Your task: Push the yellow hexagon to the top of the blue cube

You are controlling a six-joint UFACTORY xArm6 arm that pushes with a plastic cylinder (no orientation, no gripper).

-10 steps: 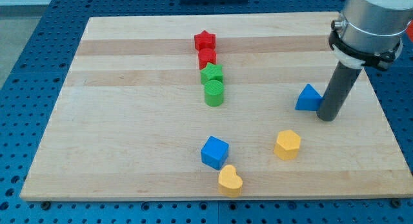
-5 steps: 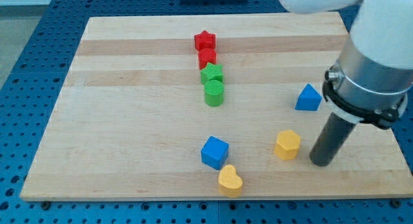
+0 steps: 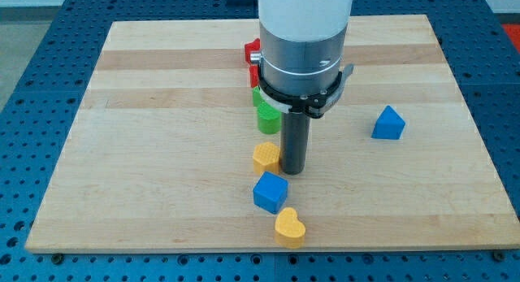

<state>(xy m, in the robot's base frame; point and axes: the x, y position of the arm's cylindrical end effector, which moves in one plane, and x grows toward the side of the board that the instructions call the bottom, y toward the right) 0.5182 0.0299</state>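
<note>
My arm (image 3: 302, 26) fills the upper middle of the view as a broad cylinder, white at the top and plain grey metal below. A black clamp ring (image 3: 301, 97) circles its lower edge, with a small lug sticking out on the view's right. Under the ring hangs a straight, dark grey round rod, ending in my tip (image 3: 292, 171), cut flat.

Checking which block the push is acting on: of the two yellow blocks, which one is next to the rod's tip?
The yellow hexagon, just above the blue cube, sits against my tip on its left. The yellow heart lies below the cube, away from it.
</note>
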